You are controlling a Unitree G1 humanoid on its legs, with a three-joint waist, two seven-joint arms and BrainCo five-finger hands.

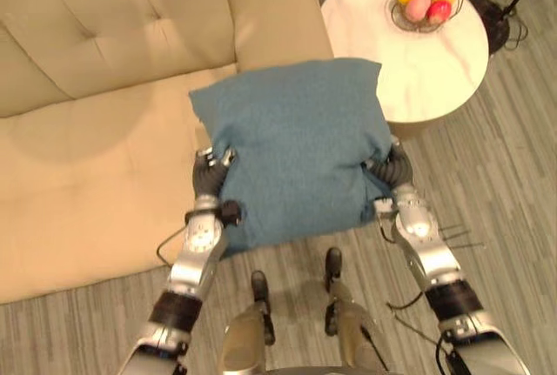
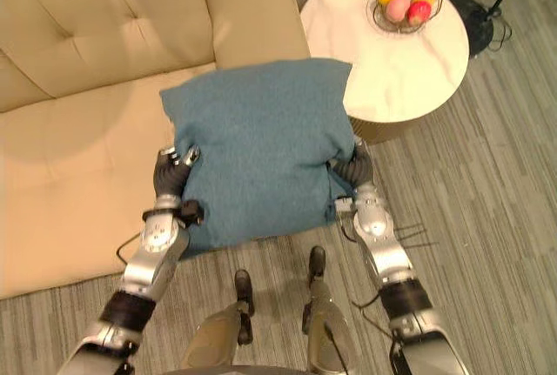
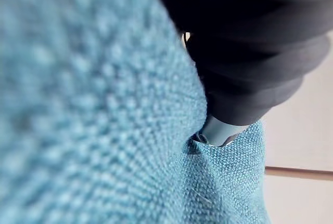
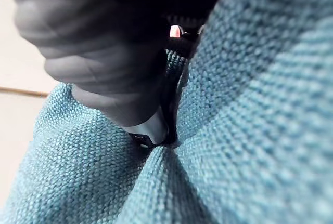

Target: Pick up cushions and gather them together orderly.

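Teal cloth bulged between the two hands: the cushion (image 1: 296,149) hung over the right end of the sofa (image 1: 87,157), its near edge out past the seat front and above the floor (image 1: 513,184). The left hand (image 1: 211,179) was set against its left edge and the right hand (image 1: 389,169) against its right edge, both sunk into the fabric. Each wrist view showed the weave creased around the hand, and both hands clasped the cloth. The likeliest trouble was a slip. The soft filling would give under a sideways squeeze, so if the arms drifted apart or one moved ahead of the other, the cushion could sag, twist and drop to the floor rather than onto the seat. A swing to the right carried a second risk, since the table (image 1: 418,70) stood just beside the far right corner and a brush might jolt the fruit basket (image 1: 425,1). No other cushion showed, so the gathering spot was a guess.
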